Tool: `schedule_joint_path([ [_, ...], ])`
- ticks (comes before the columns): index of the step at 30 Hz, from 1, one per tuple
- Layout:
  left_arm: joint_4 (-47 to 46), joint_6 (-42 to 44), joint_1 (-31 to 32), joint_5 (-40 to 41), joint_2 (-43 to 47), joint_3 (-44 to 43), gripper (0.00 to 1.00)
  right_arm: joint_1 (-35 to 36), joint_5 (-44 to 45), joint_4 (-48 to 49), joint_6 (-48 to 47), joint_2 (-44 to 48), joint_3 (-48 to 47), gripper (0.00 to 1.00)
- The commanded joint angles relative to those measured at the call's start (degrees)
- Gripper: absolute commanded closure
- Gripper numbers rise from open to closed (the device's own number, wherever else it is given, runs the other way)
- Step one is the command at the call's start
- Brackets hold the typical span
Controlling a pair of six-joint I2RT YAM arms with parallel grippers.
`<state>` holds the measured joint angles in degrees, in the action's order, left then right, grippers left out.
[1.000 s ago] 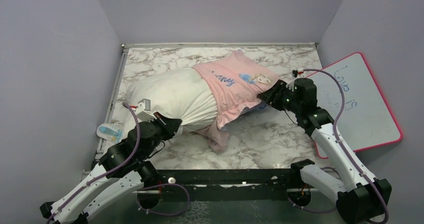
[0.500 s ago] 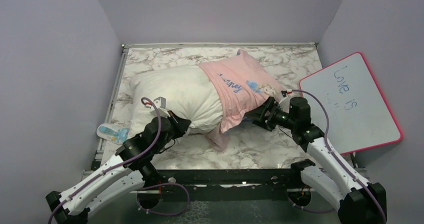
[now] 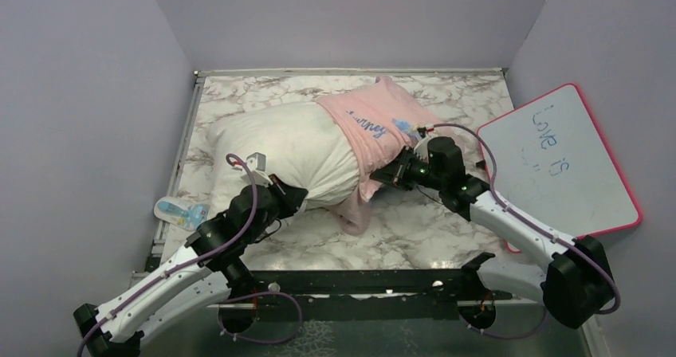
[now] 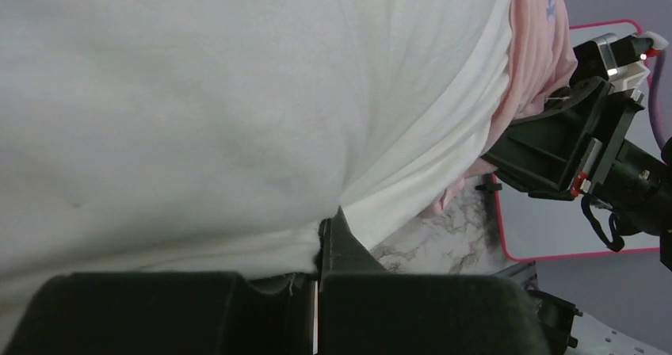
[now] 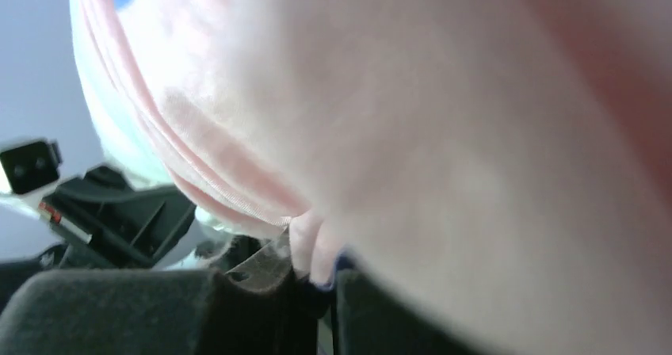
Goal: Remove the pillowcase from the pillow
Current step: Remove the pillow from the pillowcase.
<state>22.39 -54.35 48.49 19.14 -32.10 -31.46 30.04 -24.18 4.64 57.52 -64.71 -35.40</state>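
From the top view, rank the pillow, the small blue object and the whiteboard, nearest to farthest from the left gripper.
1. pillow, pinched by the left gripper.
2. small blue object, off to its left.
3. whiteboard, far right.

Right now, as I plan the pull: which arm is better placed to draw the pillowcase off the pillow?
Right, probably: the right tool pinches the pillowcase at its pink edge, while the left tool clamps the white pillow, better suited to anchoring.

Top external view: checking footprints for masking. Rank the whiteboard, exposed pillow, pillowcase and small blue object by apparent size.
The whiteboard and the pillow look about alike, unranked; then the pillowcase; smallest, the small blue object.
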Motion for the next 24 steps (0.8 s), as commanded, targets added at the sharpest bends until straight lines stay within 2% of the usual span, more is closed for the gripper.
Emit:
schedule_joint_path([
  [1, 3.6, 1.4, -0.1, 3.3, 2.8, -2.8, 1.00, 0.2, 23.5, -15.2, -9.1, 4.1, -7.0, 0.95],
  [3, 7.8, 1.4, -0.1, 6.6, 4.3, -4.1, 1.00, 0.0, 36.4, -21.4, -13.2, 7.0, -8.6, 0.99],
  [5, 12.7, 1.0, -0.1, 10.4, 5.8, -5.8, 1.00, -1.1, 47.2, -24.2, -17.6, 9.3, -9.3, 0.99],
  [8, 19.1, 0.4, -0.1, 15.4, 8.4, -8.3, 1.00, -5.7, 53.5, -26.3, -22.8, 11.0, -10.6, 1.00],
  [11, 21.7, 0.4, -0.1, 17.5, 11.0, -9.1, 1.00, -8.4, 48.0, -26.7, -24.2, 11.3, -11.4, 1.00],
  [14, 20.9, 0.4, -0.1, 16.3, 12.4, -8.2, 1.00, -8.4, 34.1, -24.7, -25.0, 11.1, -10.7, 0.98],
  [19, 16.3, 1.6, -0.1, 9.1, 10.5, -5.8, 1.00, -8.4, 14.8, -23.3, -26.2, 10.7, -9.8, 0.79],
  [22, 14.3, 1.9, -0.1, 6.6, 8.4, -4.9, 1.00, -8.4, 13.1, -24.8, -26.8, 12.5, -10.9, 0.57],
  [24, 12.8, 2.0, 0.0, 6.4, 8.1, -3.6, 1.00, -8.4, 13.3, -26.5, -27.1, 14.2, -13.1, 0.48],
])
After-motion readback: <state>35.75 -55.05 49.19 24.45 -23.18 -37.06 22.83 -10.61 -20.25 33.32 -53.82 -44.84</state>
